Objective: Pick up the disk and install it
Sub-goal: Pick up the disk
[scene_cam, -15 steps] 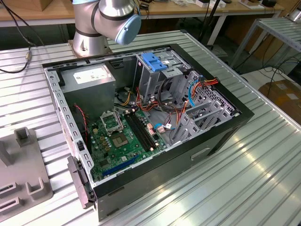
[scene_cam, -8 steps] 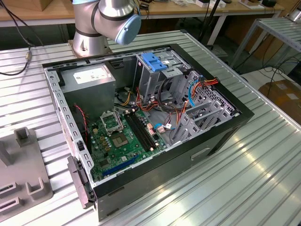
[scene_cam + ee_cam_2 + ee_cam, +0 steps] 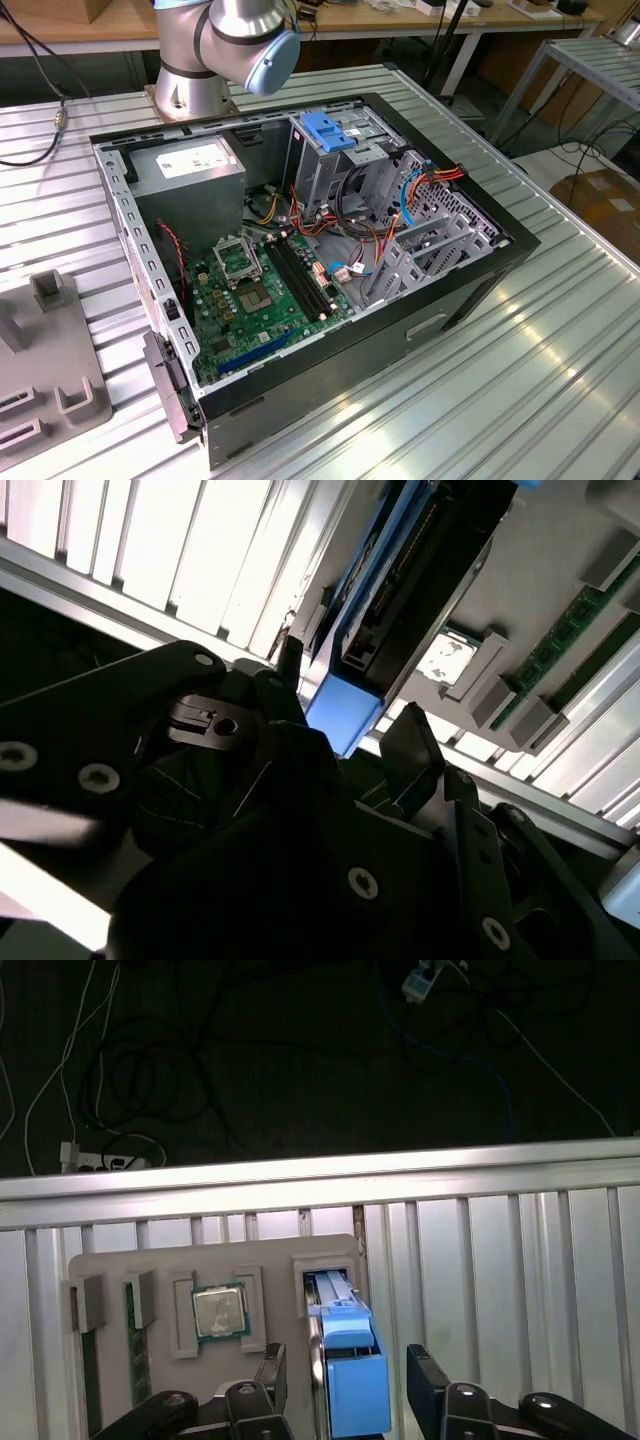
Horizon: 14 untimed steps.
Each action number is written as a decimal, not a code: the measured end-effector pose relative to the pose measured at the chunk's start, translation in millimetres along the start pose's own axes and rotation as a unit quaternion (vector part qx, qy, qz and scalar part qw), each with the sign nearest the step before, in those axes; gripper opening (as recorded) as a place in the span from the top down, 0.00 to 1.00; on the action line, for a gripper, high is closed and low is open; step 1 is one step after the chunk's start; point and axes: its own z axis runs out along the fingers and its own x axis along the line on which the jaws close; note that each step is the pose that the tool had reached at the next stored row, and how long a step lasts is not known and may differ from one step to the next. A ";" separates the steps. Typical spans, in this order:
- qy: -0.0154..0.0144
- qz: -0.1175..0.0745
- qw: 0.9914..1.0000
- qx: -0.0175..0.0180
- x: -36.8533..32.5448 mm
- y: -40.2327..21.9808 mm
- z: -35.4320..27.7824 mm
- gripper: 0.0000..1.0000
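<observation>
While the gripper (image 3: pixel 348 1358) is spread open, the disk (image 3: pixel 345 1332) is straddled by its fingers (image 3: pixel 424 1370) (a gap shows on each side). The disk is stood on edge in a grey holder's (image 3: pixel 260 1258) slot, beside a processor chip (image 3: pixel 220 1312). An opened computer case (image 3: pixel 330 362) is seen mid-frame in the exterior view.

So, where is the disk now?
In the first wrist view the disk stands in a tray slot beside the CPU, straddled by the open gripper.
</observation>
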 end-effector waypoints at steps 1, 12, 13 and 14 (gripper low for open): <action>0.000 -0.001 1.000 0.000 0.0 0.0 1.0 0.48; 0.001 -0.006 1.000 0.002 0.5 -0.2 10.7 0.62; 0.001 -0.006 1.000 0.002 0.5 -0.2 10.7 0.62; 0.001 -0.006 1.000 0.002 0.5 -0.2 10.7 0.62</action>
